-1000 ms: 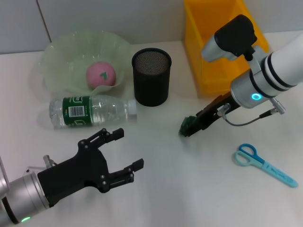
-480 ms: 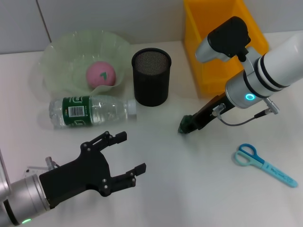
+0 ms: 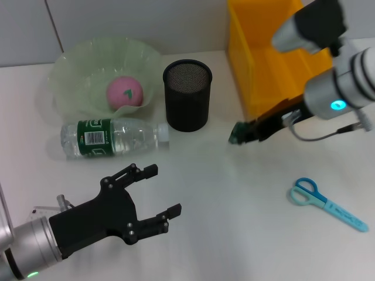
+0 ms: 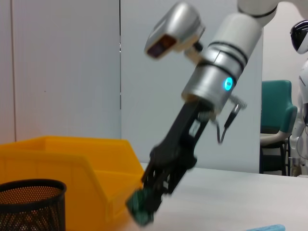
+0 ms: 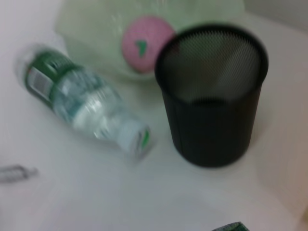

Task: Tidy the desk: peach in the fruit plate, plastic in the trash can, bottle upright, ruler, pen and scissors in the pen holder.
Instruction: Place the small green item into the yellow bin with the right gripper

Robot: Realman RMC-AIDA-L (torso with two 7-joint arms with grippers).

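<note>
Peach [image 3: 124, 91]: in the fruit plate [image 3: 76, 70].
Bottle [image 3: 111, 137]: lying on its side on the desk [image 3: 234, 211], in front of the plate.
Pen holder [image 3: 187, 95]: upright, beside the trash can [image 3: 261, 64].
Scissors [image 3: 328, 204]: flat on the desk, near right.
Right gripper [image 3: 239, 132]: pinching a small green piece by the can's front.
Left gripper [image 3: 157, 191]: fingers spread, low over the near desk.

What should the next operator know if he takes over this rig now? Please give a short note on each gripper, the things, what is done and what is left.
Right gripper: shut on a small green plastic piece, held above the desk beside the trash can, not yet over it.
Left gripper: open, empty, low over the desk, near side of the bottle.
Done: peach is in the fruit plate.
Left: drop the plastic in the trash can; stand up the bottle, which lies on its side in front of the plate; put the scissors, lying on the desk at the right, into the pen holder. Ruler and pen: not clearly seen.
</note>
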